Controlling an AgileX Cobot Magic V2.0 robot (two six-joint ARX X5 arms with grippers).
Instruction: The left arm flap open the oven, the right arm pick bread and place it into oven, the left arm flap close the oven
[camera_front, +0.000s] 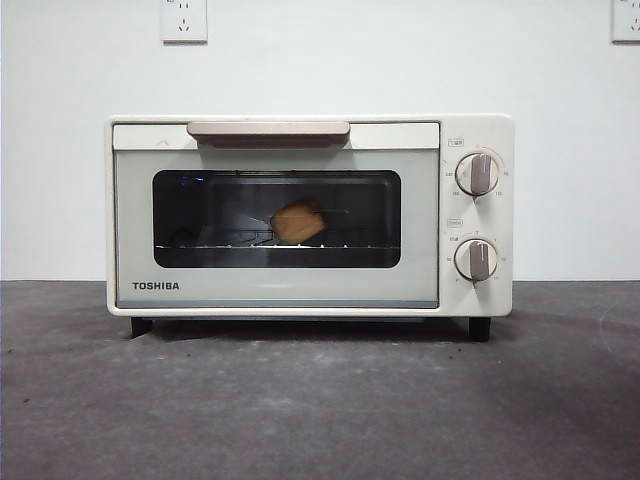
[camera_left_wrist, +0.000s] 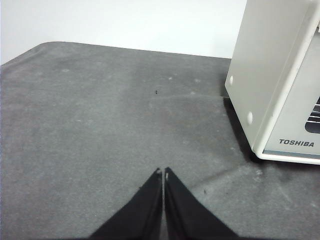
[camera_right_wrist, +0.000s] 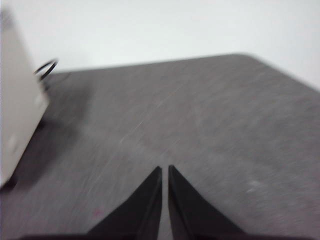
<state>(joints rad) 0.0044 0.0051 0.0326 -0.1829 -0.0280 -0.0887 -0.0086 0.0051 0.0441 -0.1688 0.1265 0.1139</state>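
Glossy enamelled oven (camera_front: 300, 215), matt felt-like table (camera_front: 320, 410)

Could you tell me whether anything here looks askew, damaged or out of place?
Only a small thing: the bread sits tilted on the rack behind the shut door of the oven. Nothing looks spilled or damaged, and both grippers sit shut above the table.

bread (camera_front: 297, 222) inside closed oven (camera_front: 309, 215)

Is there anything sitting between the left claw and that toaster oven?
No. In the left wrist view, only bare grey table stretches from the shut left gripper to the oven. The bread sits inside, behind the closed door.
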